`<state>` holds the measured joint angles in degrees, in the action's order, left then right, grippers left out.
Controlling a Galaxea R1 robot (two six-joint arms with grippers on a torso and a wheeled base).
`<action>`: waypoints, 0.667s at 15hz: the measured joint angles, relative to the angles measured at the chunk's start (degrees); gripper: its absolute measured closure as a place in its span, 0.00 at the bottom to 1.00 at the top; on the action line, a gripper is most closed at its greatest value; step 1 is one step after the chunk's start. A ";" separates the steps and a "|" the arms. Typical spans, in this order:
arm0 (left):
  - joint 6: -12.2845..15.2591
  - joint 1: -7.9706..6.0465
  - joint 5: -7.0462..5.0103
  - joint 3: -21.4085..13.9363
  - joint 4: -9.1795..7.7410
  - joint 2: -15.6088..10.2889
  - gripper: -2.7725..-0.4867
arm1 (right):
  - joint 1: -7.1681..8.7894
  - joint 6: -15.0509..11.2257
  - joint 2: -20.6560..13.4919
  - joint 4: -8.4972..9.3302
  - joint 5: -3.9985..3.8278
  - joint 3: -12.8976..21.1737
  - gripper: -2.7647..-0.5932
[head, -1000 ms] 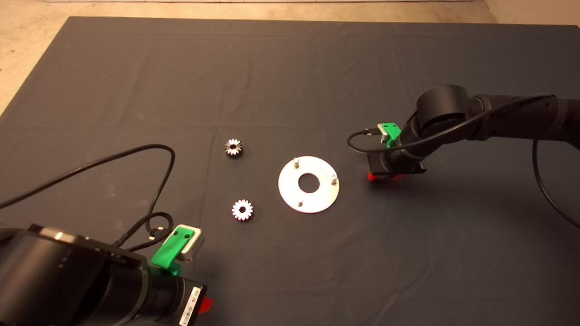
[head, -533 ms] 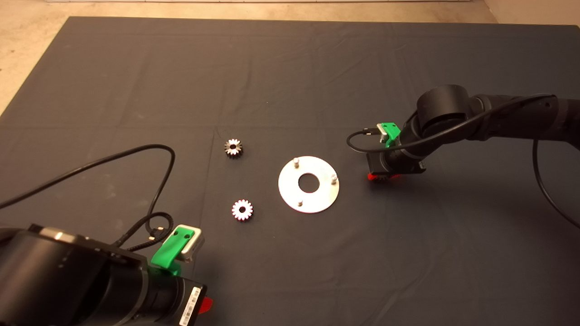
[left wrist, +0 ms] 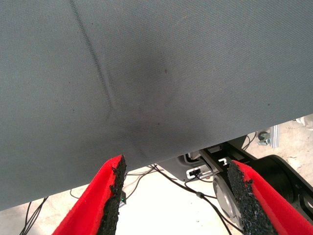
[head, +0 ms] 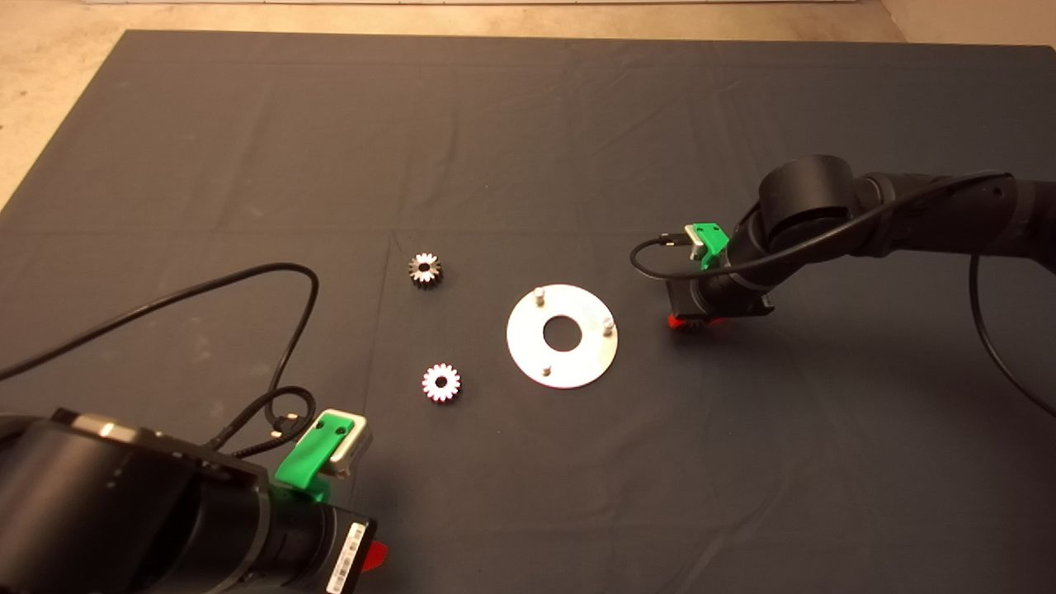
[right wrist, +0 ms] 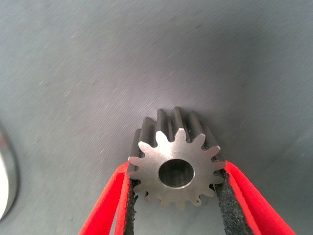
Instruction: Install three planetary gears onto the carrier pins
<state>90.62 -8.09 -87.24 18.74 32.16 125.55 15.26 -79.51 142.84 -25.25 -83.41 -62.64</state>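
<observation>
The flat shiny carrier disc (head: 562,336) lies mid-mat with three bare upright pins: one at the far side (head: 538,294), one at the right (head: 608,325), one at the near side (head: 546,371). Two planetary gears lie loose to its left, one farther (head: 425,270) and one nearer (head: 441,383). My right gripper (head: 695,322) is just right of the disc, low over the mat, shut on the third gear (right wrist: 177,167), its black pads pressing the teeth on both sides. My left gripper (left wrist: 173,196) is open and empty, parked at the mat's near left edge.
A black cable (head: 247,276) loops over the mat left of the gears. The disc's rim (right wrist: 5,181) shows at the edge of the right wrist view. Past the mat's edge the left wrist view shows the robot's base and cables (left wrist: 234,171) on the floor.
The right gripper has shifted very slightly with the gear held in it. The left arm, the loose gears and the disc have not moved.
</observation>
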 joint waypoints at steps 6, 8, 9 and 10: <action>0.00 0.00 0.02 0.00 0.00 0.02 0.57 | 2.95 -0.07 0.00 0.00 0.04 8.47 0.84; 0.22 0.00 0.02 0.00 0.00 0.12 0.57 | 5.66 -0.27 -0.02 0.00 0.02 9.78 0.84; 0.30 0.00 0.05 0.00 0.00 0.20 0.57 | 6.70 -0.36 0.00 -0.02 0.04 9.86 0.84; 0.46 0.00 0.02 0.00 0.00 0.20 0.57 | 7.08 -0.47 0.00 -0.02 0.04 9.87 0.84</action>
<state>91.09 -8.09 -87.21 18.74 32.16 125.75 22.35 -79.98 142.84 -25.27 -83.37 -52.77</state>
